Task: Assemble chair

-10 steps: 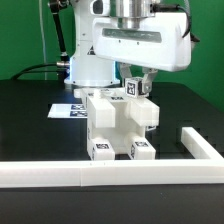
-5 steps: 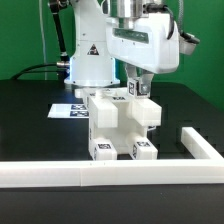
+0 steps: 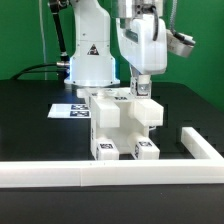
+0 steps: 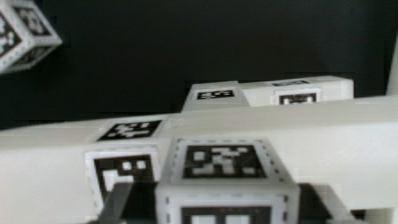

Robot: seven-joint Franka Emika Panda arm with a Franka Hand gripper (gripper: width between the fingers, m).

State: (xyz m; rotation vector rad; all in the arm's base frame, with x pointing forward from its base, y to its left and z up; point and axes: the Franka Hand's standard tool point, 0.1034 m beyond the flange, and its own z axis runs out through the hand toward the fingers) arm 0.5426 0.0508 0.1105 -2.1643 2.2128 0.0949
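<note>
So, you have the gripper (image 3: 141, 86) pinching a small white block (image 3: 141, 92), its jaws drawn in tight against the block's two sides; it hangs straight down from the arm above the chair (image 3: 115, 125). The block sits at the top of the chair, toward the exterior view's right and to the rear; you cannot tell from this view whether it rests on the part below or hovers just over it.

The chair lies tipped over on the black table (image 3: 30, 130), near the middle of the exterior view; it is a blocky white stack with two tagged feet at the front, just behind the long run of the border rail (image 3: 60, 176); the rail also turns back along the exterior view's right. The marker board (image 3: 68, 108) lies flat on the table behind the chair, toward the exterior view's left, partly hidden by it; the robot's base (image 3: 88, 62) rises further back.

In the wrist view you see the block (image 4: 221, 165) close up, with a tag on each of two faces; the dark fingers (image 4: 119, 205) flank it on both sides; beyond it runs a broad white face of the chair (image 4: 54, 140) with more tags.
</note>
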